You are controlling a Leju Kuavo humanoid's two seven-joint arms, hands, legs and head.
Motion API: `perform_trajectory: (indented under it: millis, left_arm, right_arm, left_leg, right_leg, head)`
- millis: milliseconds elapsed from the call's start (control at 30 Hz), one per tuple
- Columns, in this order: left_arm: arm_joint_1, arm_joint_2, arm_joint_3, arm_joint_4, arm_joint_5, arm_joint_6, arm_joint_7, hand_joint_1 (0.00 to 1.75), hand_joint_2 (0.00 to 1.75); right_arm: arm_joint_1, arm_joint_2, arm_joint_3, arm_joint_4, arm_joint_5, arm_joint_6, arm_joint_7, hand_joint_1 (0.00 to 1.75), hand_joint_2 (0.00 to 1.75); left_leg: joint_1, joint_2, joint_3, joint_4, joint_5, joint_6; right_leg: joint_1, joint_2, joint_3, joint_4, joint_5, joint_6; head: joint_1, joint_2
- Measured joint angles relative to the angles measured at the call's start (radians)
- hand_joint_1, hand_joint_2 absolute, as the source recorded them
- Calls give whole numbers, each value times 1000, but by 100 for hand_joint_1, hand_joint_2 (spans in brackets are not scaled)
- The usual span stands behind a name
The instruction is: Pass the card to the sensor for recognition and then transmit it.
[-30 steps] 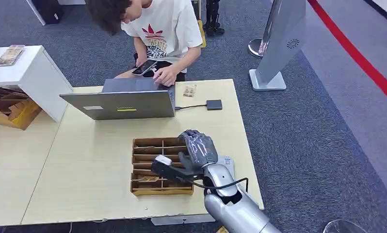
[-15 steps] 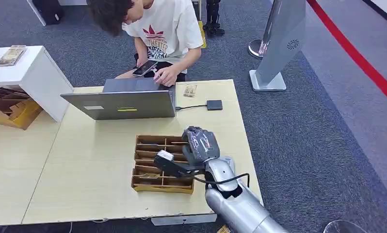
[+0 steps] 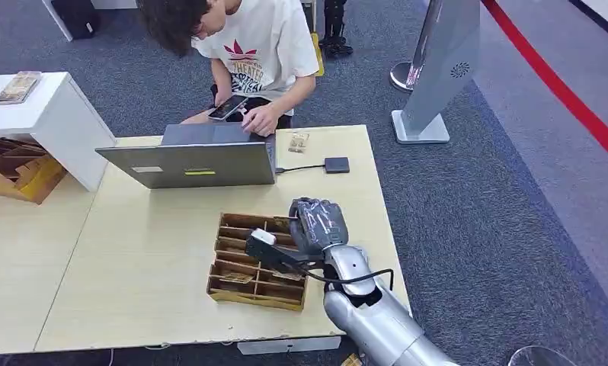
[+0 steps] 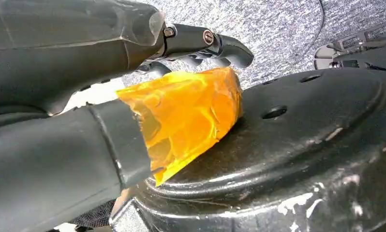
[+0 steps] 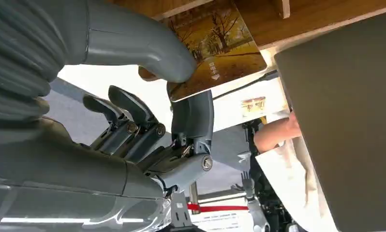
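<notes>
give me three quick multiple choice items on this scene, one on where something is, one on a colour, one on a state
1. Where does the small black square sensor lie?
A. on the pale wooden table, beside the open grey laptop
B. inside the brown cardboard divider box
C. on the carpet

2. What colour is the stripe on the grey carpet?
A. blue
B. red
C. yellow

3. What is the right hand doing with the autumn-tree picture card?
A. resting beside it
B. pinching it between thumb and finger
C. pressing it flat on the table

Answers: 1 A, the sensor sits on the tabletop, cabled towards the laptop. 2 B, a red band crosses the carpet in the head view. 3 B, the right wrist view shows the thumb and a finger closed on the card's edge, by the brown cardboard divider box.
</notes>
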Motion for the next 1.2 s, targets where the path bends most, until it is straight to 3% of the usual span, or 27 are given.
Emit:
perform_trajectory:
  millis: [400,533,667,800,933,1200]
  left_arm:
    - [1,0,0,0,8,1,-2,0,0]
    - [4,0,0,0,25,2,-13,0,0]
    - [6,0,0,0,30,2,-17,0,0]
    - [9,0,2,0,39,3,-29,0,0]
    - [14,0,3,0,42,3,-40,0,0]
    - [16,0,3,0,46,6,-50,0,0]
  right_arm:
    - [17,3,-33,-36,-75,-22,-34,175,175]
    - [60,-4,-80,-200,-247,-12,-84,175,175]
    - [75,-14,-109,-316,-293,2,-94,175,175]
    - [114,-24,-152,-431,-584,11,-213,175,175]
    - [152,-56,-204,-570,-778,38,-280,175,175]
    - [198,-104,-251,-692,-846,56,-310,175,175]
  left_leg:
    - [0,0,0,0,0,0]
    - [0,0,-1,0,0,0]
    - [0,0,-2,0,0,0]
    - [0,0,-2,0,0,0]
    - [0,0,-3,0,0,0]
    - [0,0,-3,0,0,0]
  right_leg:
    - [0,0,0,0,0,0]
    - [0,0,-2,0,0,0]
    - [0,0,-2,0,0,0]
    - [0,0,-3,0,0,0]
    - [0,0,-3,0,0,0]
    - [0,0,-3,0,0,0]
  head:
    - [0,0]
    - [0,0]
    - [0,0]
    - [0,0]
    - [0,0]
    - [0,0]
